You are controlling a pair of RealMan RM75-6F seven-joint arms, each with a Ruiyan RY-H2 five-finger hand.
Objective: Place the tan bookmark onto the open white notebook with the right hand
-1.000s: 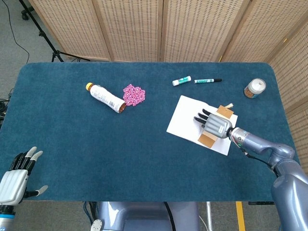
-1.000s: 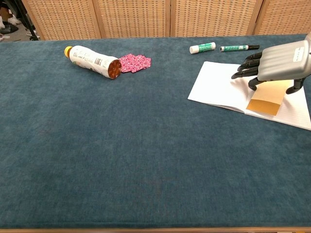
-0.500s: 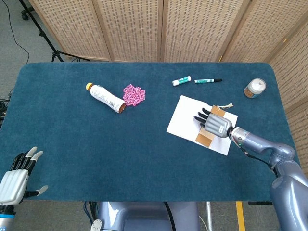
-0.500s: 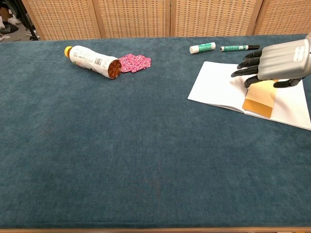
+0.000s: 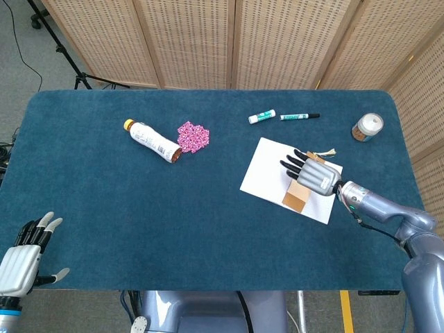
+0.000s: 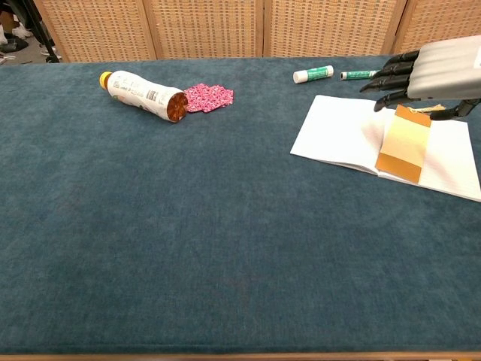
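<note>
The tan bookmark lies flat across the middle of the open white notebook. My right hand hovers above the bookmark's far end with fingers spread, holding nothing. A gap shows between hand and bookmark in the chest view. My left hand hovers open at the near left corner of the table, away from everything.
A white bottle lies on its side beside a pink crumpled piece. A glue stick, a marker and a small jar sit beyond the notebook.
My right hand let go of the bookmark and rose up and back. The bookmark settled flat on the notebook. The left hand stayed still.
</note>
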